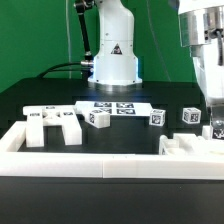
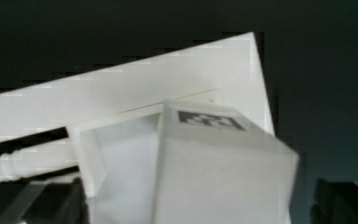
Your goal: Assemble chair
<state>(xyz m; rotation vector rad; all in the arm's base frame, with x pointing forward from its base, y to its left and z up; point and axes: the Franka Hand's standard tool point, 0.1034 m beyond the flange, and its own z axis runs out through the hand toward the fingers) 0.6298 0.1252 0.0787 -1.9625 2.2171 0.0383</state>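
Gripper (image 1: 211,118) hangs low at the exterior view's right, over the near corner of the table (image 1: 150,95). Its jaws are blurred and partly cropped, but they stand wide open and do not grip anything.

In the wrist view a white blocky post (image 2: 185,165) sits right under the camera, with a side peg (image 2: 19,165) sticking out of it and a flat white slab (image 2: 140,85) behind it. Dim dark shapes flanking the post may be the jaws; no contact is visible.

The chair is not built; its parts lie loose on the table:
- one more block (image 1: 216,131) just beside the gripper
- a white piece (image 1: 185,146) in the corner of the border rail (image 1: 90,165)
- three small tagged blocks (image 1: 157,116) in a loose row across the middle, well apart from each other
- a frame piece (image 1: 50,122) flat at the exterior view's left

The marker board (image 1: 115,106) lies behind the row, in front of the robot base (image 1: 113,60).

Why placed so, as a guess:
- the parts are spread out so each tag faces a camera and the jaws have room
- the piece in the rail corner is probably braced there so it cannot slide when another part is pushed in
- the gripper is low on that side, so probably working the post next to it

Writing: none readable. The post tag (image 2: 211,120) and all other tags are square black-and-white patterns only. The base carries a triangular warning sticker (image 1: 113,48), too small to make out. No brand is visible.
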